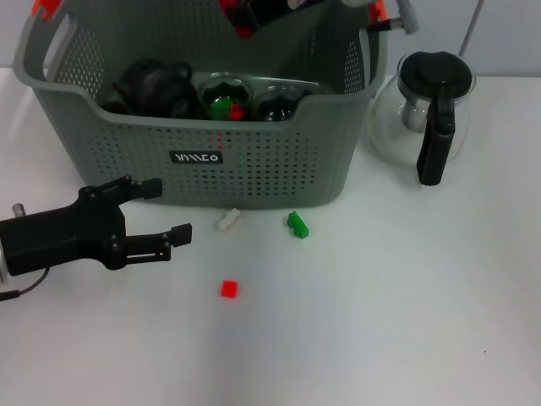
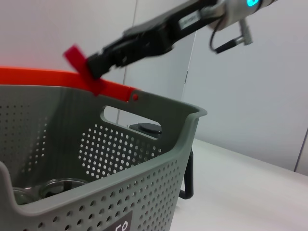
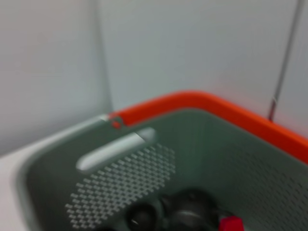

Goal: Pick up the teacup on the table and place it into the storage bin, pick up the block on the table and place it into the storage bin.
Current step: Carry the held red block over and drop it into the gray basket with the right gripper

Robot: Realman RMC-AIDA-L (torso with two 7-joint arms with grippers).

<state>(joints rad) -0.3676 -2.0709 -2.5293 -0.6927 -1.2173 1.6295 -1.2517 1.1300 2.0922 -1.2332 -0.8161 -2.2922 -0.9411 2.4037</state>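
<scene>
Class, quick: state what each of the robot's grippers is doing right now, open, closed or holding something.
Left gripper: open, empty, low over the table in front of the storage bin.
Right gripper: above the bin, closed on a red block.

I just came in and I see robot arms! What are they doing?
The robot is tidying small things into the storage bin. Its right gripper is over the bin holding a red block, ready to drop it in. The left gripper waits above the table with its jaws open and empty. A white block, a green block and another red block lie on the table.
</scene>
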